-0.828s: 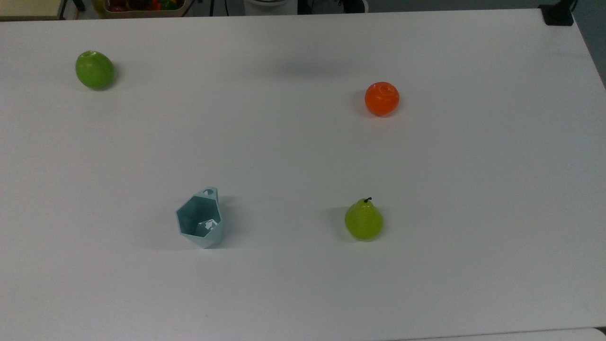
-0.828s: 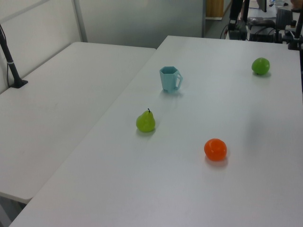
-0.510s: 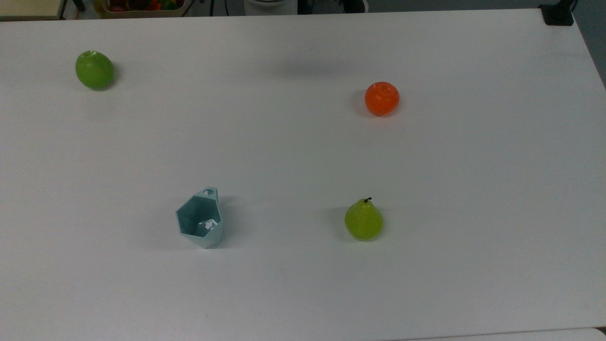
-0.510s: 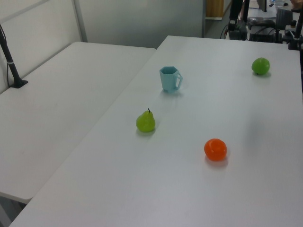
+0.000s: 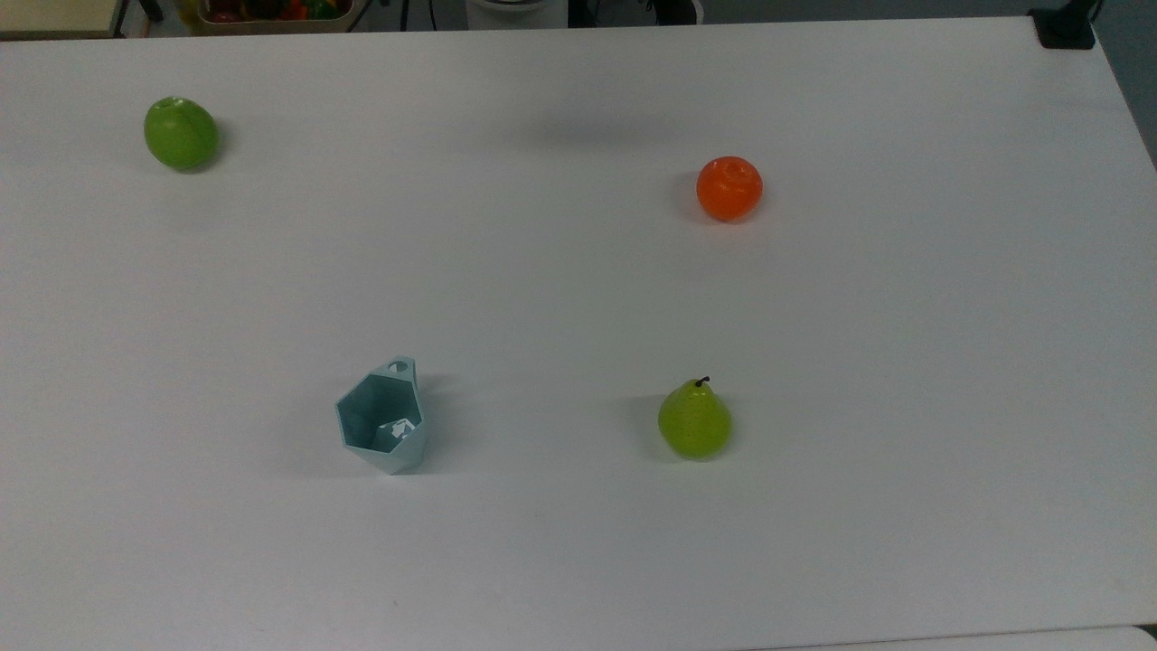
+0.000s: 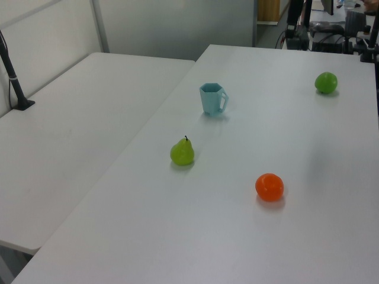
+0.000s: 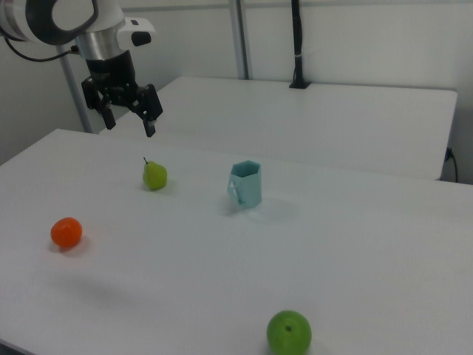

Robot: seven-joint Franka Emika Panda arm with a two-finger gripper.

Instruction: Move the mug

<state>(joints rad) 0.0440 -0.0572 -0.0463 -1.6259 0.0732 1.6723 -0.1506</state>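
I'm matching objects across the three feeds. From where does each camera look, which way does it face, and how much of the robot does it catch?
Top view: overhead, looking down on the white table; no arm.
Left view: raised beside the table, looking along it past the orange; only part of the gripper, at the top edge.
Right view: raised opposite side, facing the arm and its open tool high above the table.
Shared: mug, pear.

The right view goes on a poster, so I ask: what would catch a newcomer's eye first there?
Probably the pincer, open and hanging above the table's far left edge, near the pear. Next, the pale blue mug standing upright mid-table, with the orange at the right view's left.
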